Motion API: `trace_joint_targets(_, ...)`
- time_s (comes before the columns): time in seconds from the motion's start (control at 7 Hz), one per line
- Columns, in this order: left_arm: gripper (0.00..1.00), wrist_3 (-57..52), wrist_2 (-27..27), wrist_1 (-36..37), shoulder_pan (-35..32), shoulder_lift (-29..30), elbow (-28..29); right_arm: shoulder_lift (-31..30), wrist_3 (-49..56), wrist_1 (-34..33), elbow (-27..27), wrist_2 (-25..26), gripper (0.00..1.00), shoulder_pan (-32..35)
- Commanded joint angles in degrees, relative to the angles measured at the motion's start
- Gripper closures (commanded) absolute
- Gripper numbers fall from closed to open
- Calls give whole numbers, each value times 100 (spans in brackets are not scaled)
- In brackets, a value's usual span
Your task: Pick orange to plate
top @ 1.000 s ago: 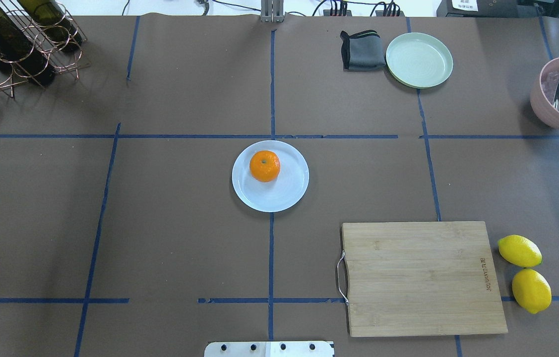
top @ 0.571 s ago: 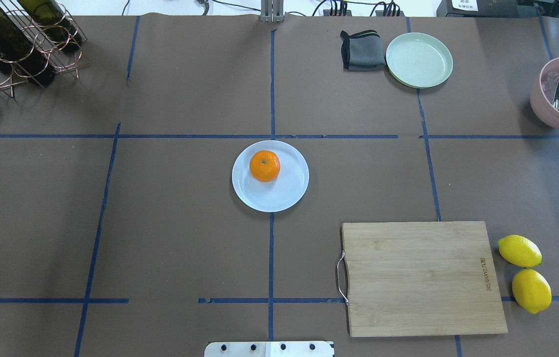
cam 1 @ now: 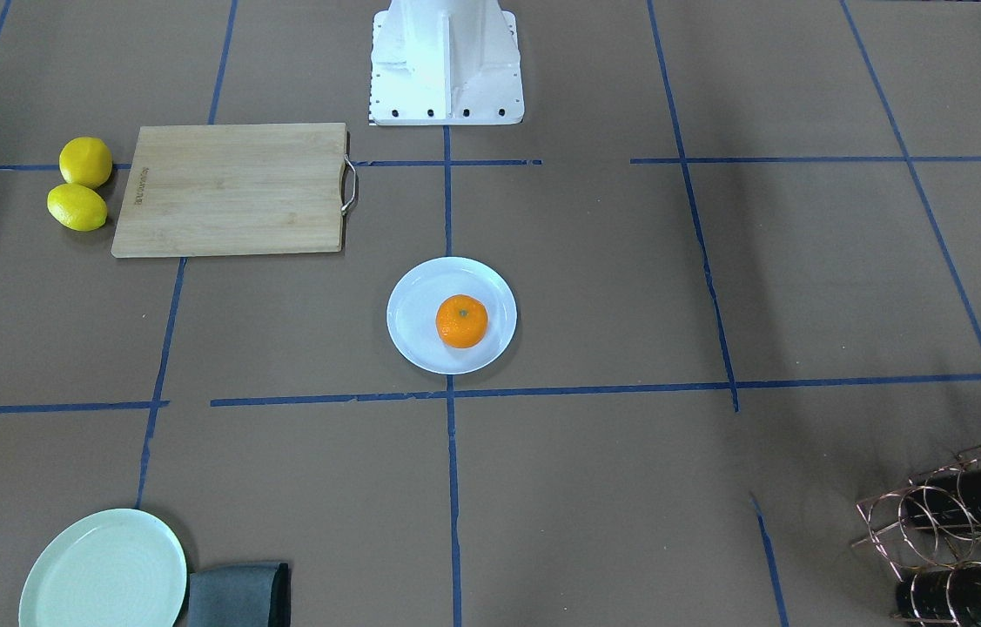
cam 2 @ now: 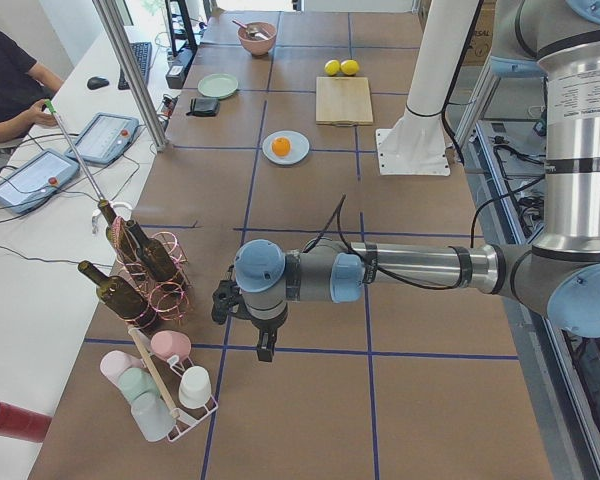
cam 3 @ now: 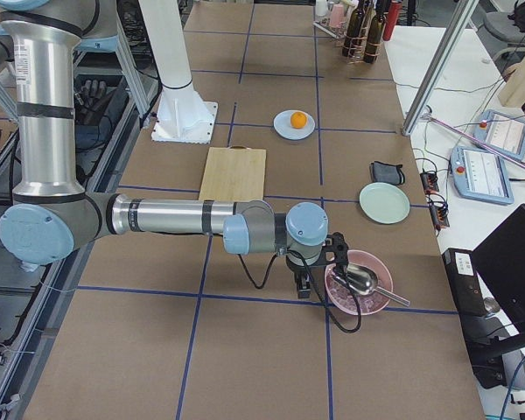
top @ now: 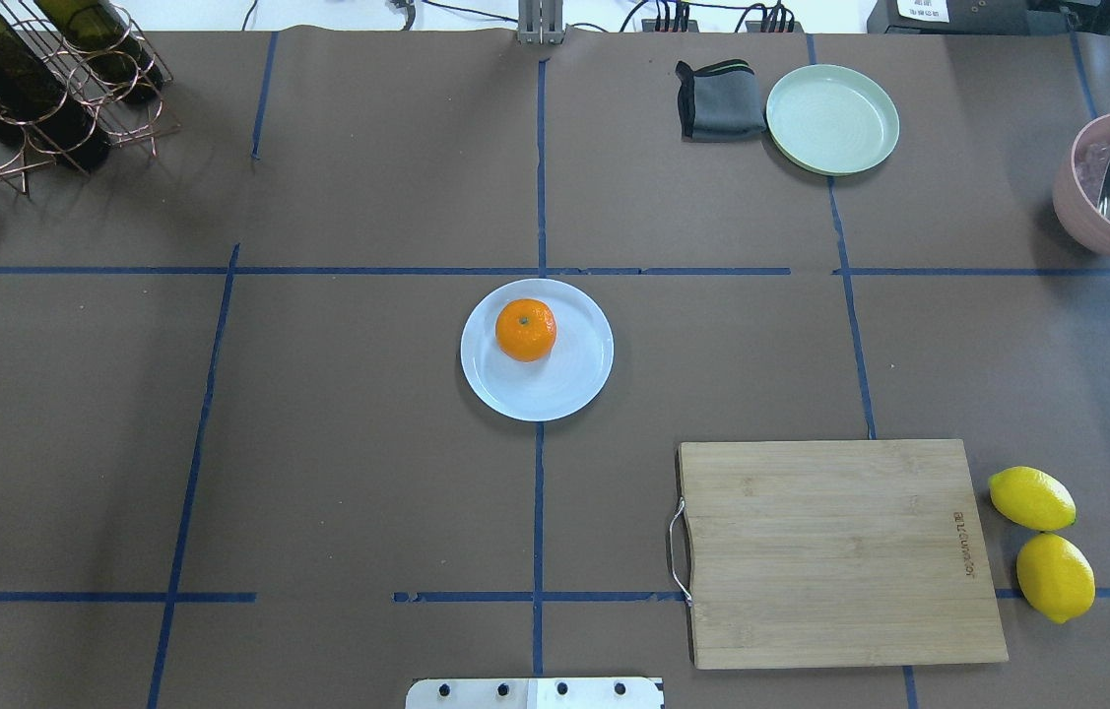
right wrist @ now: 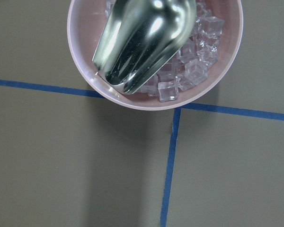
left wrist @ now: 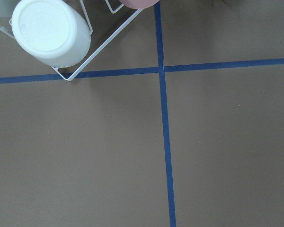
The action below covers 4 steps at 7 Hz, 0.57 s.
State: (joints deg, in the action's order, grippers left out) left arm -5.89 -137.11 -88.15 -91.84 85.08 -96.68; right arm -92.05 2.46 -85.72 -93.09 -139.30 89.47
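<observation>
Pale plate (top: pixel 566 390), orange (top: pixel 525 330) off-centre on it, cutting board (top: pixel 840 551) well apart

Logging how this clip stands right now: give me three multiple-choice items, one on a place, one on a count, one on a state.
1. Where does the orange lie? A on the bare table; B on the pale plate; C inside a cup.
2. How many lemons lie beside the cutting board? A one; B two; C four.
3. The pink bowl is: A empty; B overturned; C holding ice cubes and a metal scoop.
Answers: 1 B, the fruit sits within the plate's rim. 2 B, a pair lies at the board's end. 3 C, the right wrist view shows cubes under the scoop.
</observation>
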Motion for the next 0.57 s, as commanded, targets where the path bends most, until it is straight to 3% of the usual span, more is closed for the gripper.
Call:
trace_joint_targets(0.0, 0, 0, 9, 0, 0, 0, 0, 3, 0, 3, -7, 8, 0, 0)
trace_joint_targets(0.43, 0, 0, 9, -9, 0, 18, 18, 3, 0, 3, -34, -1, 0, 0)
